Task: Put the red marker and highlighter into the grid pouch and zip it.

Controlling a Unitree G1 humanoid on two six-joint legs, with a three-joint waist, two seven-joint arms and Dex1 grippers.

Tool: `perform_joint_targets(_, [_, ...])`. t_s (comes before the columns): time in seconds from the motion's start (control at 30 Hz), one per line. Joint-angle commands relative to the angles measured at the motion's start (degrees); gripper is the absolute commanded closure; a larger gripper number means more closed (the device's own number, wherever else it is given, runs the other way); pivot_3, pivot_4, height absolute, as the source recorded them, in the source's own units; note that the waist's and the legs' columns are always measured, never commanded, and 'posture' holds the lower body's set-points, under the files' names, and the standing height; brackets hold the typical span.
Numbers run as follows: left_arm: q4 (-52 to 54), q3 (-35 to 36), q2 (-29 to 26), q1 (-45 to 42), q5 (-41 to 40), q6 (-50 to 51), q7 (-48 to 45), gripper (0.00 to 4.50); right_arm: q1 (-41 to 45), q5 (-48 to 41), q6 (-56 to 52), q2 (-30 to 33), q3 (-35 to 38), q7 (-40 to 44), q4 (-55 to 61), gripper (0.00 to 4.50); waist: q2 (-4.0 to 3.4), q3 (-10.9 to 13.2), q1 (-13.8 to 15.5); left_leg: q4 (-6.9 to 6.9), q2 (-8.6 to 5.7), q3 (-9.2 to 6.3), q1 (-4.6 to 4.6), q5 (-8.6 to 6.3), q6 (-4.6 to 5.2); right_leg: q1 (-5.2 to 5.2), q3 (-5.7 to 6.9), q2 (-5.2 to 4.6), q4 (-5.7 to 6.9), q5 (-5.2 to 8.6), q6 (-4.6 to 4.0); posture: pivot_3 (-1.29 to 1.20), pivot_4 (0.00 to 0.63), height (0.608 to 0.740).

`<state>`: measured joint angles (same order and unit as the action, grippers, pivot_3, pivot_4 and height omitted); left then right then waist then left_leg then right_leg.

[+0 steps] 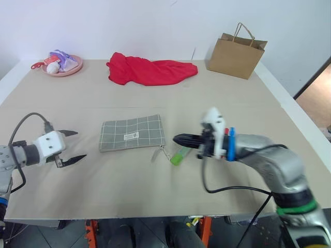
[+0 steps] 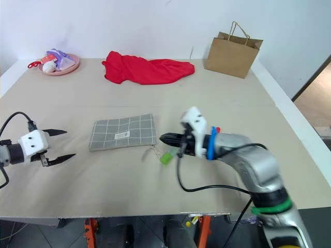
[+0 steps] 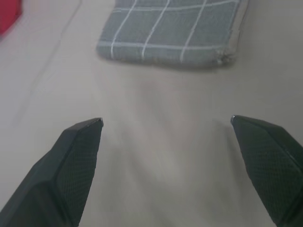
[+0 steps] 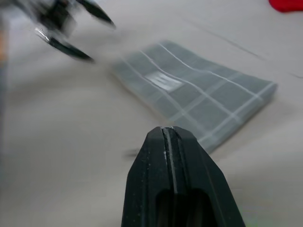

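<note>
Left gripper (image 1: 72,146) jaws spreading apart beside grid pouch (image 1: 132,133) for bracing | right gripper (image 1: 178,139) jaws together, empty, hovering over highlighter (image 1: 179,155).

The highlighter (image 1: 179,155) lies partly behind the right claw (image 1: 178,139), so only its near, green end shows beside the pouch's zipper pull. The red marker is hard to place: a bit of red shows at the right wrist (image 1: 226,131), too small to say what it is. On the pink plate (image 1: 64,71) at the far left, the heap of small things is too small to name. In the right wrist view, the left claw (image 4: 78,30) is smeared by blur, and the grid pouch (image 4: 199,94) is soft too. In the left wrist view, the far edge of the grid pouch is cut off by the frame. The white label on the pouch is too small to read.
</note>
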<state>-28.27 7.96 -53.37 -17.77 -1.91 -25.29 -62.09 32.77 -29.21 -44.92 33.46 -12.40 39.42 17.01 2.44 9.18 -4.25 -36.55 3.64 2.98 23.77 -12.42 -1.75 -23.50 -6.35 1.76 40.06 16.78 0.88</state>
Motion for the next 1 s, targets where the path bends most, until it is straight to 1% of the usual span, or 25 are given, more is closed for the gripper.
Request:
perform_joint_targets(0.03, [-4.3, -2.2, -0.6, -3.5, 3.1, -7.5, 2.4, 0.0, 6.7, 7.1, 1.4, -5.3, -3.5, -5.3, -5.5, 4.43, 0.0, 0.0, 0.1, -0.01, 0.0, 0.01, 0.04, -0.02, 0.02, -0.04, 0.02, -0.04, 0.01, 0.0, 0.0, 0.0, 0.15, 0.74])
perform_joint_targets(0.13, [-6.9, -4.3, 1.0, -6.6, 4.4, -11.0, 4.1, 0.0, 10.6, 10.8, 0.4, -9.4, -7.8, -5.7, -9.6, 4.43, -0.01, 0.0, 0.3, -0.04, -0.06, -0.02, 0.6, -0.02, 0.01, -0.51, 0.09, -0.13, 0.09, -0.02, 0.01, 0.0, 0.15, 0.74])
perform_joint_targets(0.23, [-9.2, -5.8, 1.6, -8.1, 5.0, -12.9, 4.7, 0.0, 11.7, 14.7, 1.6, -10.1, -12.5, -3.8, -11.7, 4.43, -0.01, -0.1, 0.7, -0.11, -0.05, -0.04, 0.83, -0.02, 0.01, -0.65, 0.28, -0.32, 0.08, -0.02, 0.0, 0.0, 0.15, 0.74])
perform_joint_targets(0.3, [-10.5, -6.4, 1.9, -8.8, 4.8, -13.6, 4.7, 0.0, 12.2, 17.5, 3.1, -10.0, -15.4, -2.8, -13.2, 4.43, -0.02, -0.1, 1.0, -0.11, -0.06, -0.03, 0.86, -0.02, 0.01, -0.68, 0.34, -0.35, 0.08, -0.01, 0.0, 0.0, 0.15, 0.74])
perform_joint_targets(0.4, [-11.2, -7.0, 2.7, -9.5, 4.2, -14.0, 4.6, 0.0, 13.2, 26.3, 9.0, -7.6, -23.1, -1.4, -17.9, 4.43, -0.04, -0.1, 1.5, -0.24, -0.05, -0.04, 0.87, -0.02, 0.02, -0.66, 0.42, -0.34, 0.12, -0.03, -0.03, 0.0, 0.15, 0.74])
perform_joint_targets(0.43, [-11.3, -7.2, 2.9, -9.6, 3.9, -14.1, 4.4, 0.0, 13.5, 28.4, 10.5, -7.2, -24.5, -1.4, -19.5, 4.43, -0.07, -0.1, 1.5, -0.25, -0.05, -0.03, 0.87, -0.02, 0.02, -0.66, 0.43, -0.28, 0.12, -0.07, -0.04, 0.0, 0.15, 0.74])
perform_joint_targets(0.47, [-11.3, -7.3, 3.0, -9.7, 3.8, -14.4, 4.4, 0.0, 13.9, 29.6, 11.8, -7.3, -24.5, -1.2, -21.1, 4.43, -0.09, -0.1, 1.5, -0.46, -0.02, -0.02, 0.85, -0.02, 0.03, -0.6, 0.47, -0.13, 0.2, -0.13, -0.04, 0.0, 0.15, 0.74])
perform_joint_targets(0.53, [-11.1, -7.5, 3.2, -9.7, 3.1, -14.4, 3.9, 0.0, 15.9, 28.7, 12.6, -8.7, -20.7, -1.3, -24.4, 4.43, -0.1, -0.1, 1.5, -0.67, 0.0, -0.07, 0.73, -0.01, 0.03, -0.4, 0.56, -0.03, 0.24, -0.16, -0.07, 0.0, 0.15, 0.74])
perform_joint_targets(0.63, [-10.8, -7.7, 3.3, -9.5, 2.1, -14.2, 3.4, 0.0, 17.7, 24.0, 10.9, -11.4, -13.4, 0.1, -25.6, 4.43, -0.1, -0.1, 1.5, -0.85, 0.03, -0.08, 0.74, 0.01, 0.07, -0.37, 0.58, 0.02, 0.33, -0.21, -0.08, 0.0, 0.15, 0.74])
perform_joint_targets(0.7, [-10.9, -7.7, 3.2, -9.5, 1.7, -14.2, 3.1, 0.0, 17.7, 22.4, 9.6, -12.3, -10.7, 1.2, -25.0, 4.43, -0.1, -0.1, 1.5, -0.88, 0.05, -0.08, 0.75, 0.03, 0.08, -0.39, 0.57, -0.01, 0.41, -0.22, -0.07, 0.0, 0.15, 0.74])
perform_joint_targets(0.87, [-11.2, -7.8, 3.4, -9.7, 1.2, -14.0, 2.8, 0.0, 15.5, 25.7, 10.5, -11.3, -12.0, 2.7, -24.7, 4.43, -0.1, -0.1, 1.5, -0.83, 0.05, -0.11, 0.78, 0.02, 0.08, -0.45, 0.58, 0.0, 0.48, -0.22, -0.07, 0.0, 0.15, 0.74])
perform_joint_targets(1.0, [-12.1, -7.6, 3.8, -10.9, 0.7, -13.6, 2.8, 0.0, 10.8, 27.0, 9.4, -10.5, -14.2, 4.6, -21.2, 4.43, -0.11, -0.1, 1.5, -0.81, 0.04, -0.12, 0.81, 0.0, 0.1, -0.46, 0.57, -0.01, 0.48, -0.2, -0.06, 0.0, 0.15, 0.74])
